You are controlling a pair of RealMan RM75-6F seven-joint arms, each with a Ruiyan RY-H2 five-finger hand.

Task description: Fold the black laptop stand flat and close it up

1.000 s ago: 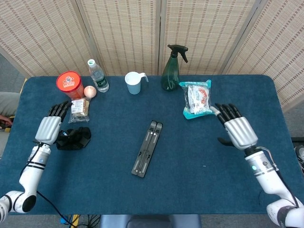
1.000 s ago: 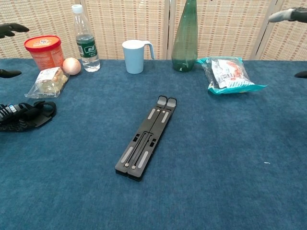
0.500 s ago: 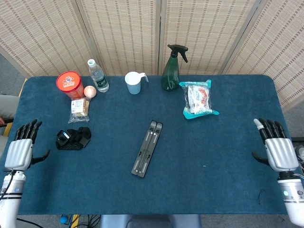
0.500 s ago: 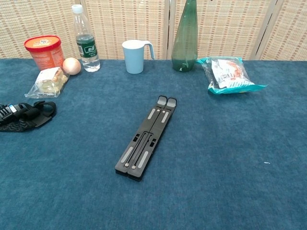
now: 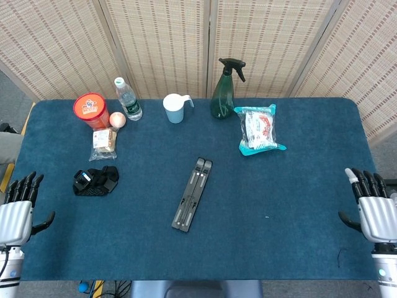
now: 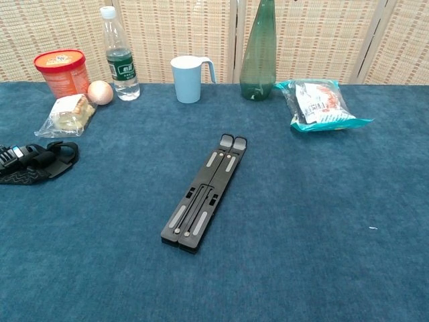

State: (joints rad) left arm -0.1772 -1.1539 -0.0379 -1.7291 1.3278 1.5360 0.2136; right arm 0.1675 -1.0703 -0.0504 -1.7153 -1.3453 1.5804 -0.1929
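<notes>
The black laptop stand [image 5: 192,194] [image 6: 205,192] lies folded flat as a narrow bar in the middle of the blue table, pointing diagonally from near left to far right. My left hand [image 5: 16,211] hangs off the table's left edge, fingers spread, holding nothing. Off the right edge my right hand [image 5: 374,208] is held the same way, fingers apart and empty. Both are far from the stand. The chest view shows neither hand.
Along the back stand a red tub [image 5: 90,110], a water bottle [image 5: 128,99], a blue cup [image 5: 175,108], a green spray bottle [image 5: 224,90] and a snack bag [image 5: 258,128]. A wrapped snack [image 5: 103,142], an egg-like ball [image 5: 117,119] and black straps [image 5: 95,180] lie left.
Both hands have drawn back from over the table toward me and outward, now sitting off its left and right edges. The stand has not moved.
</notes>
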